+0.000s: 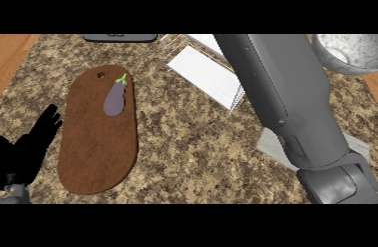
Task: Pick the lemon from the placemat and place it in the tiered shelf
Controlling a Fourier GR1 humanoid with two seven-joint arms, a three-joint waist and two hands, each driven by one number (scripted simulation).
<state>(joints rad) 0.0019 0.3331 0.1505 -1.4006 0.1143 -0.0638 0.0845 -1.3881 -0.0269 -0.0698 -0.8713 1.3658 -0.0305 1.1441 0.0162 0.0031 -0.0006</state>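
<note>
No lemon shows anywhere in the head view. The grey placemat (272,145) lies at the right, mostly covered by my right forearm (284,91), which stretches from the lower right up to the top edge. The right hand itself is cut off beyond that edge. The white tiered shelf (205,73) stands at the back centre, just left of the forearm. My left hand (29,143) rests open at the lower left, fingers up, beside the cutting board.
A brown oval cutting board (97,146) lies left of centre with a purple eggplant (115,97) on its far end. A white marbled bowl (347,53) sits at the back right. A dark flat object (119,37) lies at the back edge.
</note>
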